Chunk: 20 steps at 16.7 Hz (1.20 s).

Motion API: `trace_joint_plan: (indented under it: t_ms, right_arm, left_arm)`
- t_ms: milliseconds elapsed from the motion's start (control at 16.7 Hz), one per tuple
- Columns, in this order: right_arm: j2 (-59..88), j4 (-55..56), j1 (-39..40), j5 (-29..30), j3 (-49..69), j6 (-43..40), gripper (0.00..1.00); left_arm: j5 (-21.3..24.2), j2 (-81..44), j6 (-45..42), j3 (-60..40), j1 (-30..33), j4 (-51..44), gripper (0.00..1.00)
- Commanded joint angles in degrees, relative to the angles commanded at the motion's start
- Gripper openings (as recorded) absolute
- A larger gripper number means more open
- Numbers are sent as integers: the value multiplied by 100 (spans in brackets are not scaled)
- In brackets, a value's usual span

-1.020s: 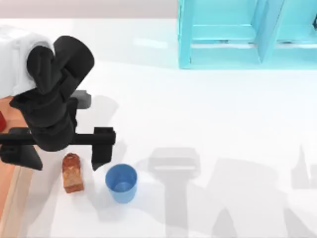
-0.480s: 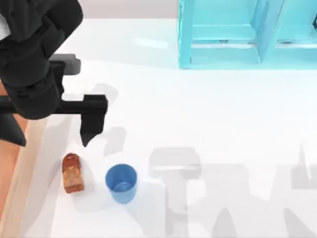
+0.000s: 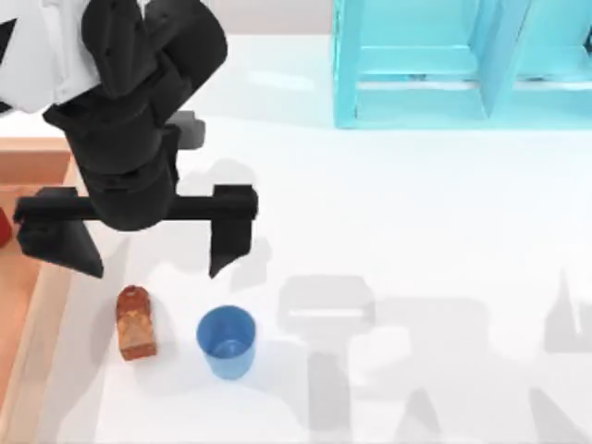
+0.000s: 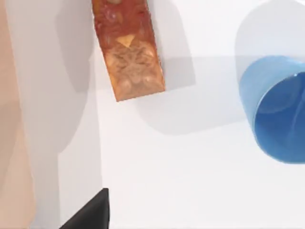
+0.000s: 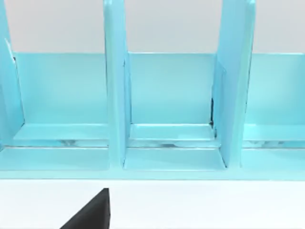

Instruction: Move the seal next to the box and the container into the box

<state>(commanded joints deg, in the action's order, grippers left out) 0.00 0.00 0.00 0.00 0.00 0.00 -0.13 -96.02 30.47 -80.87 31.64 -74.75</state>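
While the left gripper [image 3: 148,254] hangs spread wide above the table, holding nothing, the seal [image 3: 135,322] lies on its side just beside the box [image 3: 48,305], touching neither it nor the cup [image 3: 227,342]. The cup stands upright a little past the seal, away from the box, not yet inside. It looks light, rigid and glossy, so likely slippery; a pinch across the rim or around the upper wall seems safest. The right gripper's state I cannot tell; its camera faces the cabinet [image 5: 162,119].
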Motion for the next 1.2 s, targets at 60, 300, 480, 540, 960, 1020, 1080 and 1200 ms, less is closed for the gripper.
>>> trace_joint_plan:
  t_ms: [60, 300, 480, 540, 960, 1020, 1080, 1200]
  right_arm:
    - [0, 0, 0, 0, 0, 0, 100]
    - [0, 0, 0, 0, 0, 0, 100]
    - [0, 0, 0, 0, 0, 0, 100]
    - [0, 0, 0, 0, 0, 0, 100]
    - [0, 0, 0, 0, 0, 0, 100]
    - [0, 0, 0, 0, 0, 0, 100]
    - [0, 0, 0, 0, 0, 0, 100]
    - [0, 0, 0, 0, 0, 0, 100]
  left_arm:
    - [5, -184, 257, -32, 255, 160, 100]
    - [15, -817, 1079, -101, 1098, 720, 100]
    - [15, -894, 1163, -99, 1182, 785, 100]
    - [15, -894, 1163, -99, 1182, 785, 100]
    - [16, -1129, 1138, 493, 1161, 1615, 100]
    - [16, -1202, 1138, 646, 1161, 1845, 100]
    - [16, -1273, 1137, 792, 1162, 2089, 100]
    - [17, -1387, 1138, 1022, 1164, 2422, 100]
